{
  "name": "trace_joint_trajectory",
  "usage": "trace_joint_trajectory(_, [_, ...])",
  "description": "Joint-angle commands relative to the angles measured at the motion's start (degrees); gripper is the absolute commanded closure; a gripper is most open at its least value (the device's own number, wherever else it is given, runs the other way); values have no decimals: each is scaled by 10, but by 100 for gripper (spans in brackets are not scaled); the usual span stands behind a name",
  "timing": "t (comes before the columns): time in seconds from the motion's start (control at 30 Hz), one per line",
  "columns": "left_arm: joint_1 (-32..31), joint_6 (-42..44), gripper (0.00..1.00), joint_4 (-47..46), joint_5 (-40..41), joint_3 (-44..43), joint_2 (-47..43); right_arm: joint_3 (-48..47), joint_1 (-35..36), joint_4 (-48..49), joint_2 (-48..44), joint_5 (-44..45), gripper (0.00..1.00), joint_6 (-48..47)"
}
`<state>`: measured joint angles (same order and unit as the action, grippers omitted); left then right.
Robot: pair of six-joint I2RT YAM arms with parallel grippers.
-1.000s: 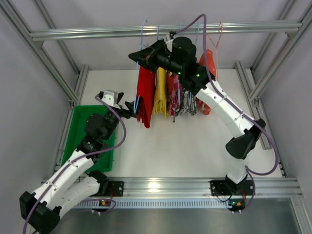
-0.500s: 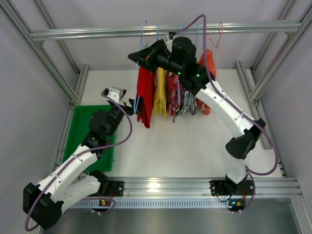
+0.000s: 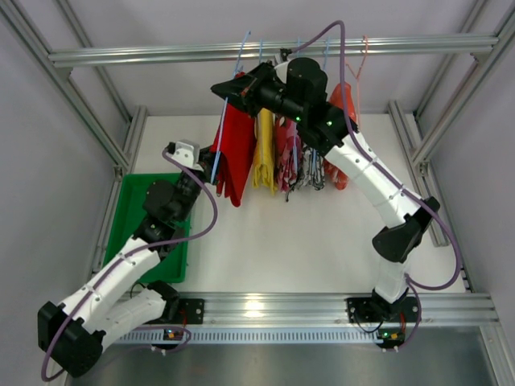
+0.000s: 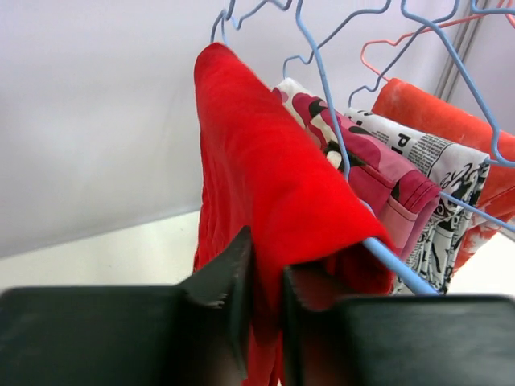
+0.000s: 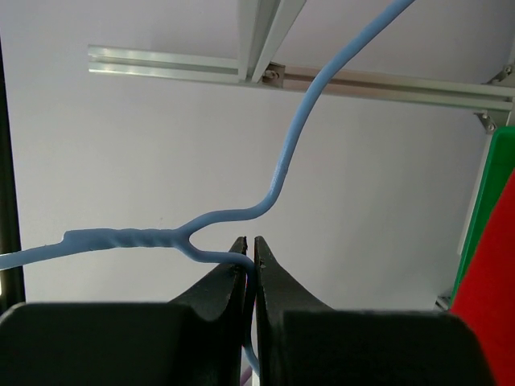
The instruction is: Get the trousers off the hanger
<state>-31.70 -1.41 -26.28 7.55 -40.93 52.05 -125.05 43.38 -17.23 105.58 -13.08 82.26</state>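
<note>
Nearest us, the counter [image 3: 273, 241] shows open white surface between the arm bases and the hanging clothes, with room across its middle. A green tray [image 3: 129, 211] sits along its left edge. Just past the tray's far corner, our left hand [image 4: 265, 251] is clenched on the lower fold of the red trousers [image 4: 257, 161], the cloth pinched between its fingers. The red trousers drape over a blue hanger [image 5: 278, 173], leftmost in the row and swung aside from the yellow trousers [image 3: 264, 149]. Higher up, our right hand [image 5: 251, 251] grips the hanger's wire just below its twisted neck — the hook reaches up by the far rail [image 3: 161, 55].
</note>
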Motion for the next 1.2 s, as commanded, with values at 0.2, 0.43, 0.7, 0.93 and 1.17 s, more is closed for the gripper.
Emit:
trace_joint_trajectory(0.2, [12, -16, 100, 56, 3, -99, -19, 57, -20, 116, -81, -19, 100, -79])
trace_joint_trajectory(0.43, [12, -51, 100, 176, -25, -224, -29, 204, -33, 153, -118, -41, 100, -155])
trace_joint_trajectory(0.7, [12, -97, 100, 228, -64, -343, -12, 285, -31, 167, -126, -48, 100, -196])
trace_joint_trajectory(0.93, [30, -113, 100, 260, -66, -458, 22, 326, -18, 167, -133, -38, 100, -222])
trace_joint_trajectory(1.17, [32, -20, 100, 223, -28, -504, 23, 332, -8, 167, -126, -50, 100, -250])
